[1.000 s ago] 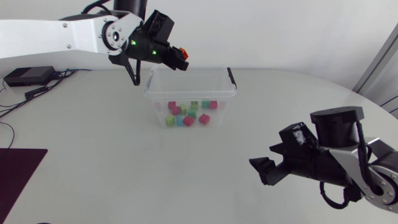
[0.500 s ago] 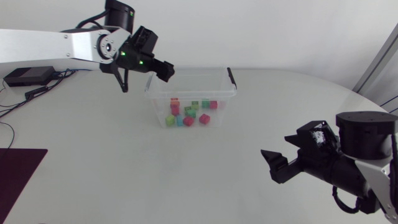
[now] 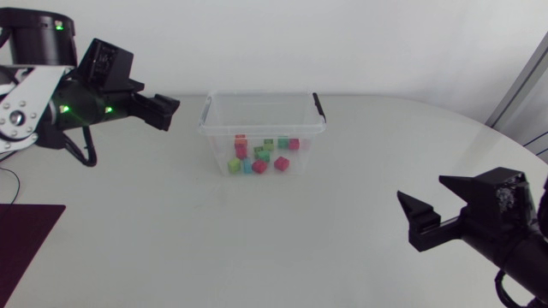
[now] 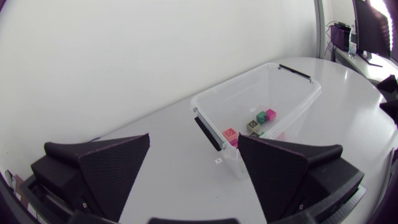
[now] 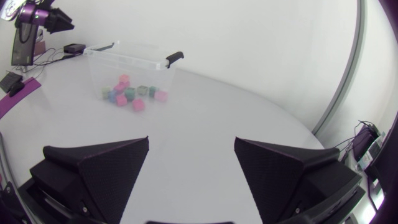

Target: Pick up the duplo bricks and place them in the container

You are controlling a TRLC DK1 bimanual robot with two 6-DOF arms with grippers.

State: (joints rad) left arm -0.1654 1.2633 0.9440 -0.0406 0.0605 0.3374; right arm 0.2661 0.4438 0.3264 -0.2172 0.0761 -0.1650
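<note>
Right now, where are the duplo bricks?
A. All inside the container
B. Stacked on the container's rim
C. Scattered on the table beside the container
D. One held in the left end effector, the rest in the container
A: the duplo bricks all lie on the floor of the clear container, and the left end effector and right end effector are both open with nothing between their fingers.

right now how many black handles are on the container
2. One handle sits on the container's end at the head view's right; the other handle is on the opposite end. None looks hidden.
</note>
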